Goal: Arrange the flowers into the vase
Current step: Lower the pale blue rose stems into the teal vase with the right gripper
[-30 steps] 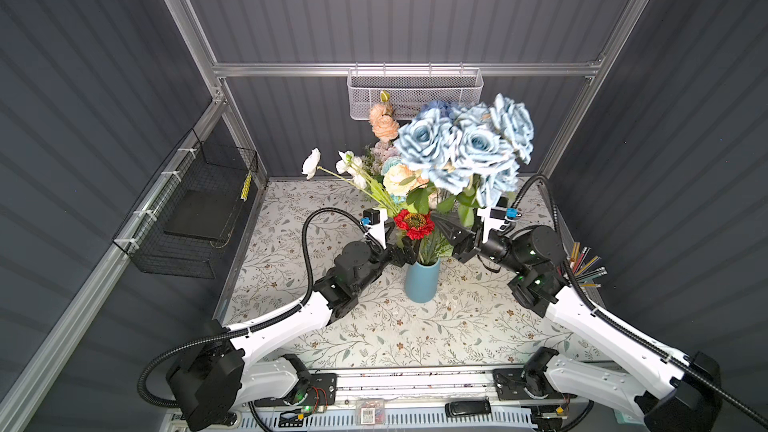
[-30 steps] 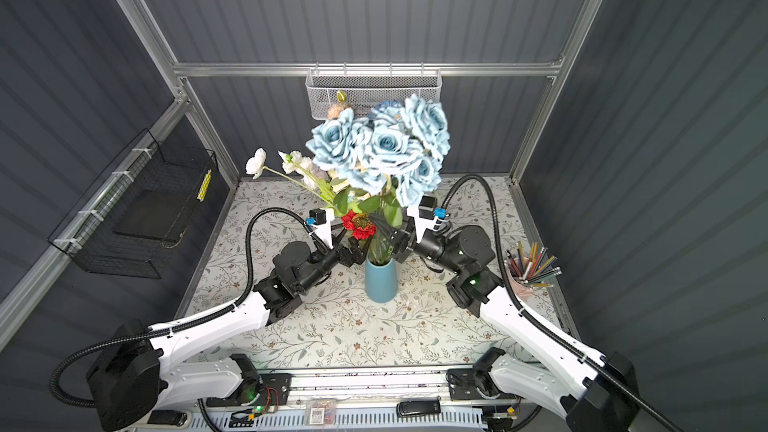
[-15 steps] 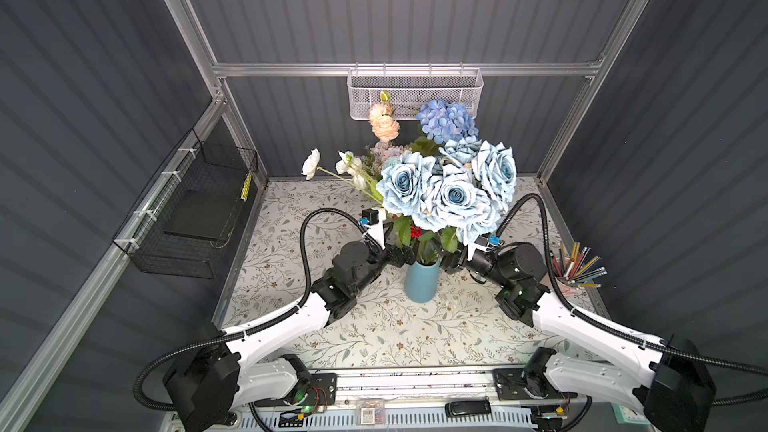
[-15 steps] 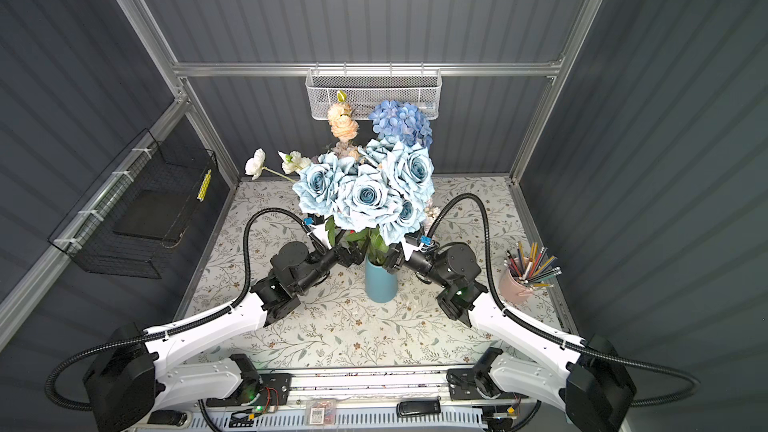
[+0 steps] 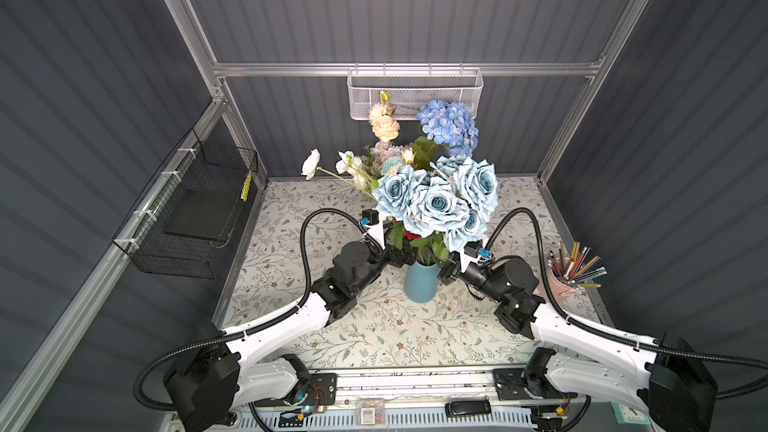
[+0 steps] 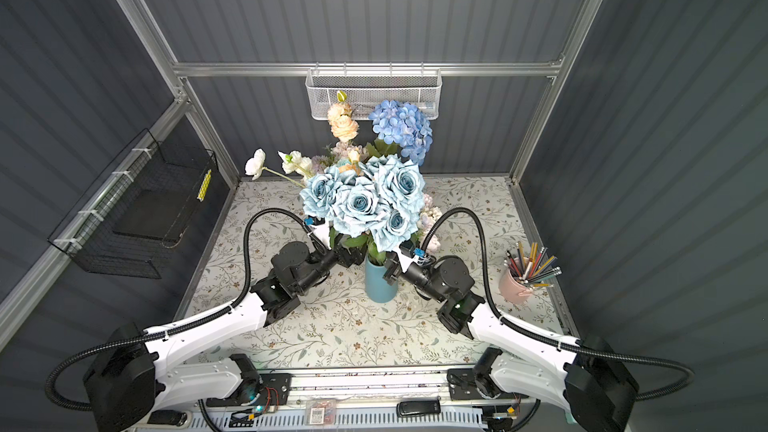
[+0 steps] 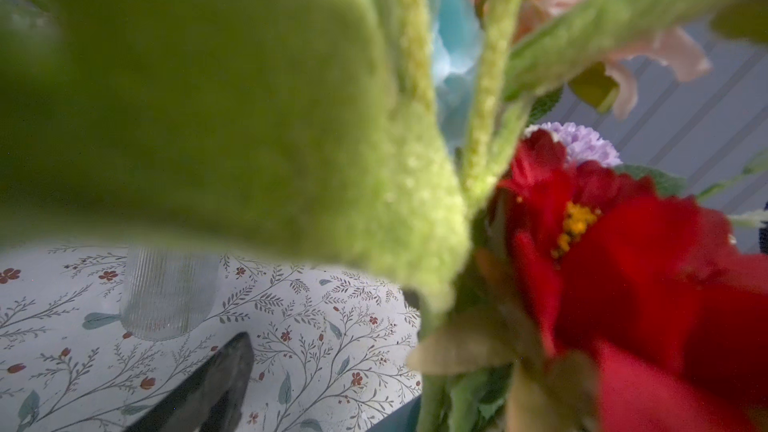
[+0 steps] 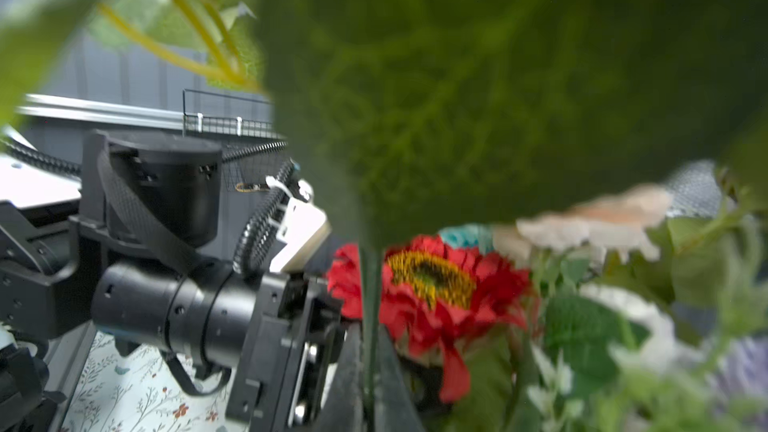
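The right gripper (image 8: 371,342) is pinched closed on a thin green stem (image 8: 370,284), which runs straight down between its two dark fingers (image 8: 392,384). In both top views it sits just beside the mouth of the tall blue ceramic vase (image 5: 421,284) (image 6: 380,286), under the bunch of pale-blue fabric roses (image 5: 436,201) (image 6: 360,199) that stands over the vase. Leaves hide whether the stem's end is inside the vase. The left gripper (image 5: 402,256) (image 6: 350,255) is at the opposite side of the vase mouth, its jaws spread wide. The left wrist view shows only one dark finger (image 7: 216,376), apart from the fuzzy green stems (image 7: 484,118) and the red daisy with a yellow centre (image 7: 602,243) (image 8: 432,284); whether it touches any stem cannot be told. A blue hydrangea head (image 5: 449,124), peach roses (image 5: 384,122) and white blooms (image 5: 311,162) stand behind the pale-blue roses. A clear ribbed glass (image 7: 166,292) stands on the floral tablecloth (image 5: 291,243).
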Controlling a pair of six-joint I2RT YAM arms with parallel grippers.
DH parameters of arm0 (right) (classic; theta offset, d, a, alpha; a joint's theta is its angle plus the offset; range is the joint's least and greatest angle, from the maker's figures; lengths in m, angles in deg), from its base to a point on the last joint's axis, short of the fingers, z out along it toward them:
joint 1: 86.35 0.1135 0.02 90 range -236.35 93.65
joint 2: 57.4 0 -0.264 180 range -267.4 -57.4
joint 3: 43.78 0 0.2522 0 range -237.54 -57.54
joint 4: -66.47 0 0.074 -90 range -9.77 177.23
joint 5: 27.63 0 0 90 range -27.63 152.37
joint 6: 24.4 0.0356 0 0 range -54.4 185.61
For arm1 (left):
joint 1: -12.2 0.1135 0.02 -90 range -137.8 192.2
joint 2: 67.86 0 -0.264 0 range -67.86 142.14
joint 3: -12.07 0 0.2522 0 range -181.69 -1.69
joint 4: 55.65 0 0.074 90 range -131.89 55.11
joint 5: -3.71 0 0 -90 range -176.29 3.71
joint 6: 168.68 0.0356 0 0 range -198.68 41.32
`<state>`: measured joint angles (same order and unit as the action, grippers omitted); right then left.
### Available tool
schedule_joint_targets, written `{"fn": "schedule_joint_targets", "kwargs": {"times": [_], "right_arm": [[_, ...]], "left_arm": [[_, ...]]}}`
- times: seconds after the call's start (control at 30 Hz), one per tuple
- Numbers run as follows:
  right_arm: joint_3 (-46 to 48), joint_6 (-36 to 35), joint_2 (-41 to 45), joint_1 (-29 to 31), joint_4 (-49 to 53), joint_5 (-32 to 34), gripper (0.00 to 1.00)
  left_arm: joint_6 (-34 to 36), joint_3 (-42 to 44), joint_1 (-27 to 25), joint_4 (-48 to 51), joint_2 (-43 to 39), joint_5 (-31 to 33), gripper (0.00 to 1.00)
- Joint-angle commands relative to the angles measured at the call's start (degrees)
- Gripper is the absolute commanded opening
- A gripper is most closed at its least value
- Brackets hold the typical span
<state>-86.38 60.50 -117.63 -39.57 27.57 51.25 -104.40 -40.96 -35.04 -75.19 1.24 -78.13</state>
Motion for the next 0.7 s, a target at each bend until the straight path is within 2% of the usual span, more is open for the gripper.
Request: {"fn": "schedule_joint_targets", "kwargs": {"times": [0.0, 0.2, 0.67], "right_arm": [[1.4, 0.5, 0.6, 0.7, -2.4, 4.5, 0.0], [3.8, 1.8, -0.8, 1.2, -3.8, 6.3, 0.01], [5.7, 2.3, 0.2, 1.3, -3.2, 7.4, 0.28]], "left_arm": [[1.7, -1.6, 0.3, 0.4, -1.1, 1.2, 0.99], [1.4, -1.5, 0.4, -0.3, -1.1, 0.8, 0.99], [1.4, -1.3, 0.4, -0.6, -1.4, 0.7, 0.99]]}}
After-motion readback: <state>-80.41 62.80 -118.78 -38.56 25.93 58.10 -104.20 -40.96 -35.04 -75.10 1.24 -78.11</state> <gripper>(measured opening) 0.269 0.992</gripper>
